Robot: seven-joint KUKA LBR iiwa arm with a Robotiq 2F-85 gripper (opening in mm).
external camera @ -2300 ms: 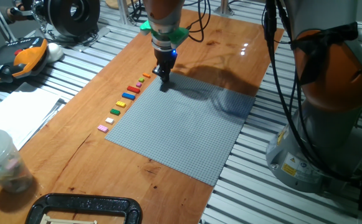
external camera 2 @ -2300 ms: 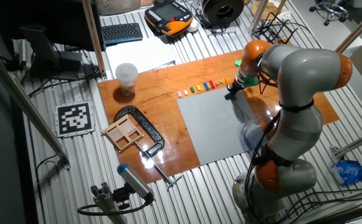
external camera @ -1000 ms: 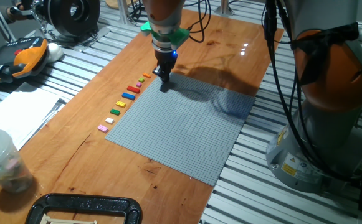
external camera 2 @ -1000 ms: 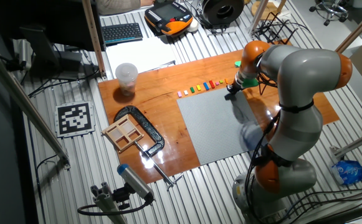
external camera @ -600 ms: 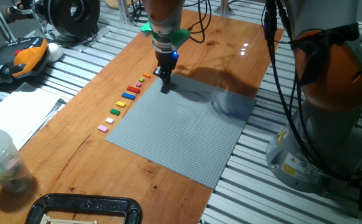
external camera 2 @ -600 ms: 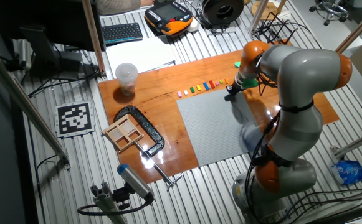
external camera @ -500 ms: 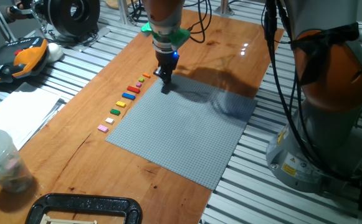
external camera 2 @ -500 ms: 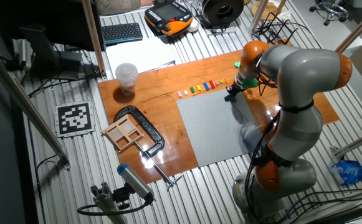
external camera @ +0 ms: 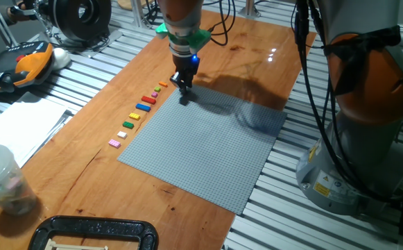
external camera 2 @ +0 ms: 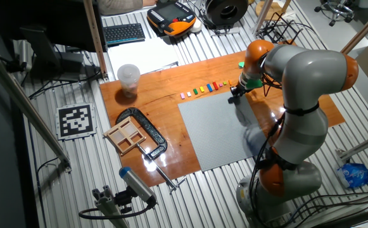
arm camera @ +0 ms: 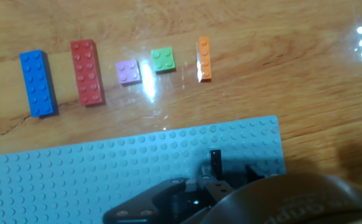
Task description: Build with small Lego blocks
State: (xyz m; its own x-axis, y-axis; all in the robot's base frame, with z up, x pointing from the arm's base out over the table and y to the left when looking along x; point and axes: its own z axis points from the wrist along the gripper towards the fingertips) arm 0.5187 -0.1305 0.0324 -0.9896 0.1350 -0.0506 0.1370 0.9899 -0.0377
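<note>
Shifted slightly toward the arm, the grey baseplate (external camera: 201, 142) has slid with the gripper (external camera: 184, 89), which presses down at its far corner; the fingers are partly open. Beyond that edge, small Lego blocks (arm camera: 87, 63) line bare wood.

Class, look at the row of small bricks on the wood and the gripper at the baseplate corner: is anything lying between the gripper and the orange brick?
Nothing visible does. In the hand view the gripper sits over the corner of the grey baseplate, and only baseplate studs and bare wooden table separate it from the orange brick. The green brick lies beside the orange one, off that line.
</note>
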